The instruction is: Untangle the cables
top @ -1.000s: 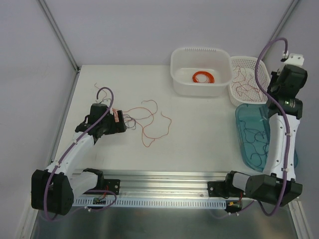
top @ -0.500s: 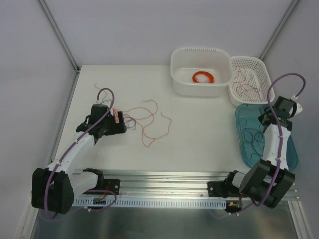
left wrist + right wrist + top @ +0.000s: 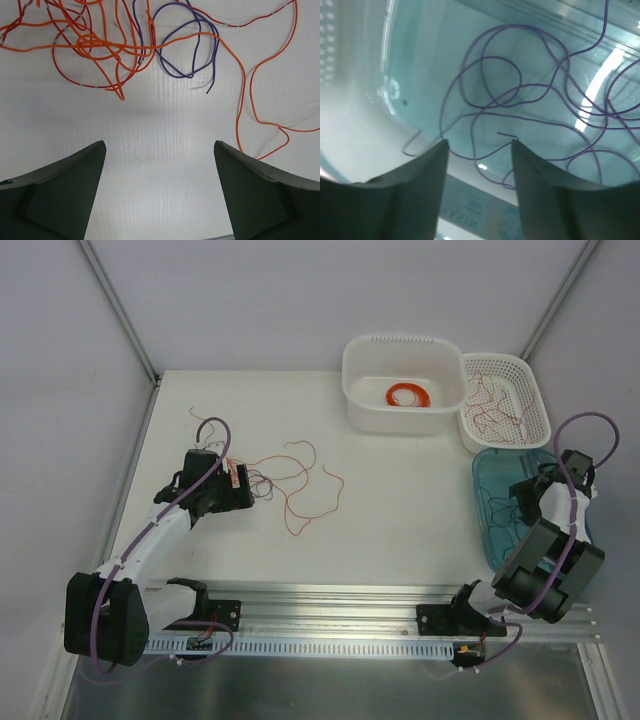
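the left jaws, wide just short of the cables (image 3: 90, 42) tangled red, orange and purple on the table (image 3: 400, 490), could pinch several strands and tighten the knot, while the right jaws, parted and empty over the teal tray (image 3: 500, 456), might snag its purple strands (image 3: 492, 102).

Left claw (image 3: 159, 143) spread wide; right claw (image 3: 479, 141) parted.
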Controlling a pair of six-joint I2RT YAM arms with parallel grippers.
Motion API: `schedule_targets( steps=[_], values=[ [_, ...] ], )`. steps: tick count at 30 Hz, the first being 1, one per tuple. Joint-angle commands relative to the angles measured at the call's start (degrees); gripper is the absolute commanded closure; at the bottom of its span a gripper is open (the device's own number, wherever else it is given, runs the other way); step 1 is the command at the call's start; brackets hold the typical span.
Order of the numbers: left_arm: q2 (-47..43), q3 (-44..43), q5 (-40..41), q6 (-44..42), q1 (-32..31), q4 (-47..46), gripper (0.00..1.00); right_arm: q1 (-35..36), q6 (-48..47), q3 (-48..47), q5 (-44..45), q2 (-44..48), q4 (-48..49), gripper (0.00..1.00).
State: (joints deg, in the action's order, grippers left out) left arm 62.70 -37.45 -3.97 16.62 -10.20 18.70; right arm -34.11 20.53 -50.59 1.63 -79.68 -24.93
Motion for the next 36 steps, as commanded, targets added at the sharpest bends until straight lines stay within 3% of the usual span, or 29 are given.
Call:
schedule_targets(
  steps=[1,5,11,19,26,31,36],
  values=[
    [-0.21,0.01,-0.78,0.25,-0.53,-0.86,0.09,0.44,-0.58,-5.83,-1.19,4.26,-2.14,0.39],
    [0.41,-0.43,-1.48,0.95,-0.44,-0.77,0.09,2.11,-2.07,-10.75,-1.10,7.33,-6.35,0.19],
    [2.16,-2.09,-2.71,4.20,-0.44,-0.68,0.09,10.80,-6.90,-14.89,0.66,12.25,-7.86,0.08],
    [5.68,-5.96,2.11,13.08,-0.44,1.16,0.10,33.03,-20.26,-12.88,-4.52,18.41,-5.05,0.06],
    [11.92,-10.35,1.95,19.84,-0.53,1.25,0.24,49.73,-21.77,-4.17,-9.45,22.55,1.10,0.05],
    [16.49,-13.95,2.65,19.86,-2.10,1.25,0.41,56.68,-22.73,-2.06,-10.33,20.97,3.57,0.04],
    [21.40,-16.95,3.70,16.43,-4.04,1.25,0.46,61.26,-22.82,-0.83,-10.50,20.36,5.76,0.04]
  ],
)
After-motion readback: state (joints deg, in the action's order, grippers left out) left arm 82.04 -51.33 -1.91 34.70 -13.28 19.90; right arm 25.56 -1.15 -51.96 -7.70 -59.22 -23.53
